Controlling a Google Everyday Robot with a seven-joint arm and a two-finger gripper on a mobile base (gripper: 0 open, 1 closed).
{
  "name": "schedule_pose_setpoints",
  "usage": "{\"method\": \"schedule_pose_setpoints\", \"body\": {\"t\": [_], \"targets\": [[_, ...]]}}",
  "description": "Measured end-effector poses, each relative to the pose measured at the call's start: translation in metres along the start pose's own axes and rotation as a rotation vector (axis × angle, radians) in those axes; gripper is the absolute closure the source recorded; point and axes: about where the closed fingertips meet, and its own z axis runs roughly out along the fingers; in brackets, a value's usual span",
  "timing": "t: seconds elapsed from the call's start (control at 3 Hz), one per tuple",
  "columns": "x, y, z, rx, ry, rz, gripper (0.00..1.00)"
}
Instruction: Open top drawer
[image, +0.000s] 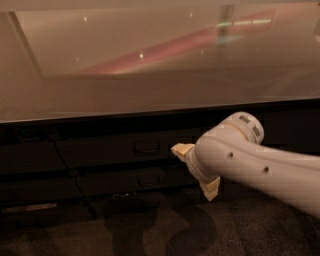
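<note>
The top drawer (110, 152) is a wide dark front just under the countertop, with a small dark loop handle (146, 148) at its centre; it sits flush and closed. My gripper (196, 169) is at the end of the white arm, just right of the handle and slightly below it. Its two pale fingers are spread: one fingertip (181, 149) points left toward the handle, a short gap away, and the other (211, 189) points down. It is open and holds nothing.
A glossy beige countertop (150, 85) overhangs the drawers. A second dark drawer front with a like handle (148, 180) lies below the top one. Dark panels (30, 157) stand at the left. Dark floor (150, 230) runs along the front.
</note>
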Motion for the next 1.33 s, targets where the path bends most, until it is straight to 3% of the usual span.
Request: {"method": "schedule_pose_setpoints", "body": {"t": [0.33, 0.67, 1.33], "targets": [[0.0, -0.008, 0.003, 0.058, 0.02, -0.037, 0.0], [0.0, -0.008, 0.003, 0.058, 0.02, -0.036, 0.0], [0.051, -0.042, -0.001, 0.027, 0.018, 0.04, 0.0]]}}
